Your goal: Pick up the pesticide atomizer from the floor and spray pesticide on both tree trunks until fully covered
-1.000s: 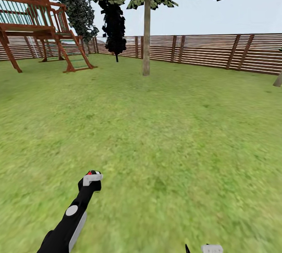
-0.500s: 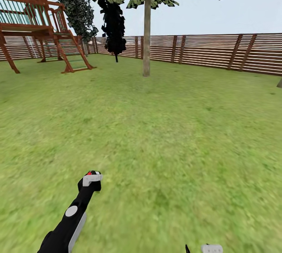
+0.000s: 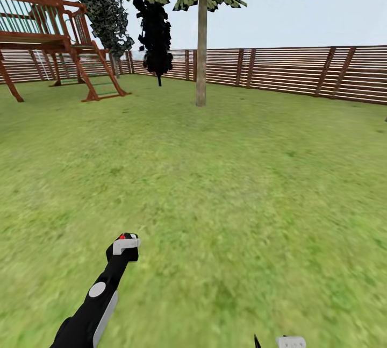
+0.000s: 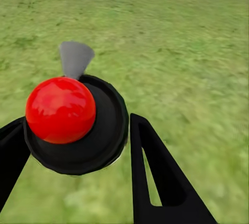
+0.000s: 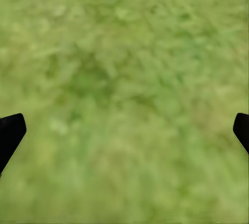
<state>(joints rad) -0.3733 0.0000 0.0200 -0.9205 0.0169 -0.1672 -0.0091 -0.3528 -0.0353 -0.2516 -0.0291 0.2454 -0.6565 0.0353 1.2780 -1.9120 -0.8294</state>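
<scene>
In the head view, the left gripper point(image 3: 125, 244) was held out low over the lawn point(image 3: 242, 186), a spot of red from the pesticide atomizer point(image 3: 122, 237) showing at its tip. A tree trunk point(image 3: 201, 52) stood well ahead, before the wooden fence point(image 3: 301, 71), with a play structure point(image 3: 48, 30) off to the left. In the left wrist view, the atomizer point(image 4: 72, 123) sat clamped between both black fingers point(image 4: 155, 177). In the right wrist view, the right gripper point(image 5: 124, 128) hung spread wide and empty above grass. Judgement: the approach should close on the trunk squarely, keeping the grip firm and the nozzle facing the bark before spraying.
</scene>
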